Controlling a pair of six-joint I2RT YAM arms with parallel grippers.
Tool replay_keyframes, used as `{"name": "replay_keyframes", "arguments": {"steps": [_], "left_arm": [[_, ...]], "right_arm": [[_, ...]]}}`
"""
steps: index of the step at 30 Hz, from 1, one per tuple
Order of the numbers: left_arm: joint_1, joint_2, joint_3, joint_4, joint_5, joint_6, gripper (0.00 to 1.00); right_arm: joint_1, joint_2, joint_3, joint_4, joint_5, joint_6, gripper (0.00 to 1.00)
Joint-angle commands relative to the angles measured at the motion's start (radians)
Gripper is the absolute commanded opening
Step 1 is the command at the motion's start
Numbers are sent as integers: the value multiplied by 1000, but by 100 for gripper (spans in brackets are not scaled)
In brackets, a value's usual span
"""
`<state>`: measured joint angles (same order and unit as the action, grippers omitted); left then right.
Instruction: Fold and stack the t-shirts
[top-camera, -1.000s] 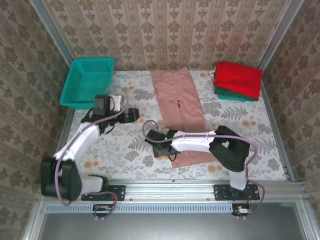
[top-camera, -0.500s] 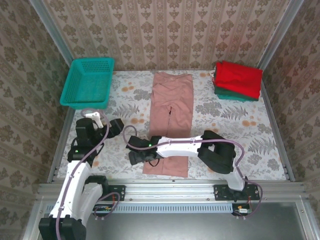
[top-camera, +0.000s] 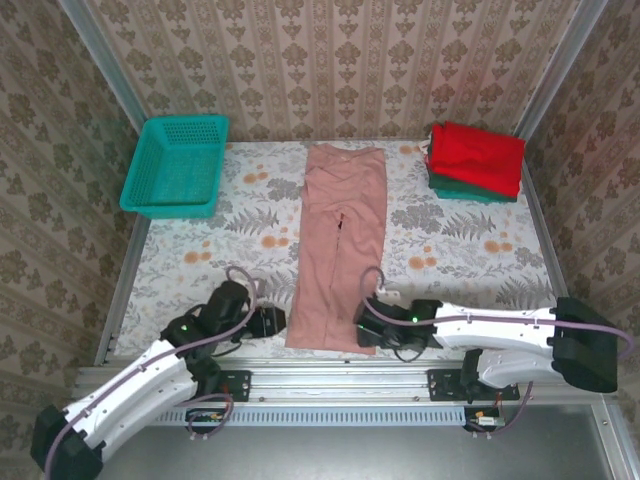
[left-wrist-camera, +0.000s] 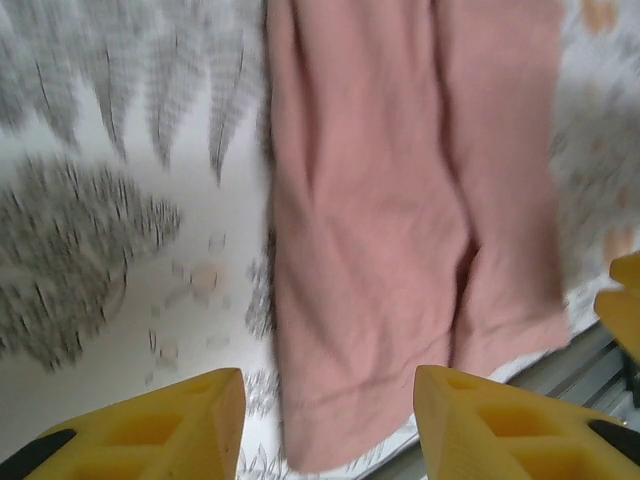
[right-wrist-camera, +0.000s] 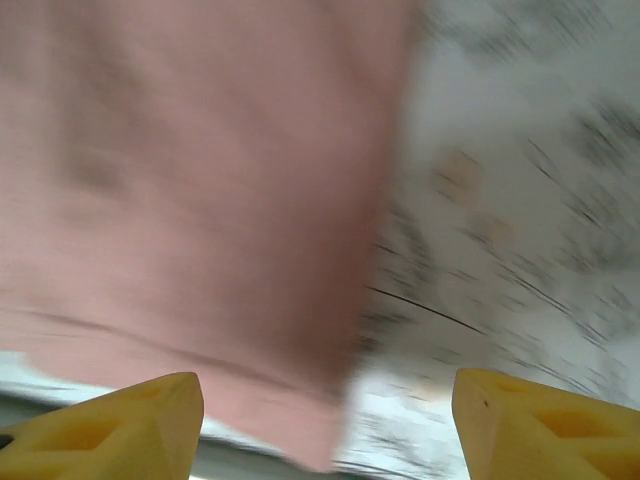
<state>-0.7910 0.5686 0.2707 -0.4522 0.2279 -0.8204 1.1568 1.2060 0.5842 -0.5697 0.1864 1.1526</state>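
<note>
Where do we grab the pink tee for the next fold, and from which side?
Probably the two near hem corners, one per arm. The pink tee lies flat as a long narrow strip, and the left gripper and right gripper flank its near hem, jaws open. Come in low from each outer side and pinch all layers.
</note>
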Motion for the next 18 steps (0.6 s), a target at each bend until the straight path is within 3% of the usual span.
{"name": "replay_keyframes", "arguments": {"steps": [1, 4, 18], "left_arm": [[-125, -11, -36, -13, -117, -152, 53], [-202, 8, -78, 51, -149, -200, 57], [-207, 193, -66, 249, -122, -169, 56]], "right_arm": [[11, -37, -80, 107, -52, 110, 67], [12, -29, -90, 157, -62, 103, 65], [23, 16, 4, 152, -40, 59, 59]]}}
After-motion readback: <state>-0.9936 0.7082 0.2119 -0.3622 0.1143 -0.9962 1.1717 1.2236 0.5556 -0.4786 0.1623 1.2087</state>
